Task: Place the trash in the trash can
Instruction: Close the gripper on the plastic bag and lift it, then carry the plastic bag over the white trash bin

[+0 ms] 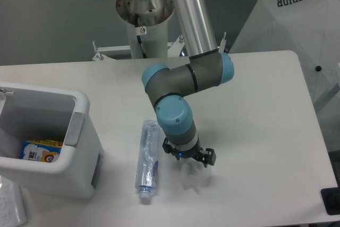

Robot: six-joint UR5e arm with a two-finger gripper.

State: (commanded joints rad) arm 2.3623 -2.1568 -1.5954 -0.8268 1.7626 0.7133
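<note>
Trash is lying in two pieces on the white worktop (265, 110) in the lower middle of the frame. The flattened clear bottle (148, 160) is stretching lengthwise just left of centre, its blue-purple label near the lower half and its white cap pointing toward the bottom edge. The crumpled clear wrapper (192, 178) is sitting to the right of the bottle, faint against the white surface and partly hidden beneath the gripper (188, 155).

The arm is reaching down from the top of the frame, its silver tube slanting toward a grey elbow with blue caps at centre, then folding back to the left and down through a blue-capped wrist that is pointing at the worktop. The gripper is hanging directly over the wrapper's upper edge, between the bottle and the wrapper's bulk, with its black fingers spread to either side and a small blue light glowing between them. Whether the fingers are touching the wrapper cannot be told; nothing is held between them.

The trash can (79, 131) is standing at the left edge, well apart from both pieces, with a colourful packet (40, 150) lying inside it.
</note>
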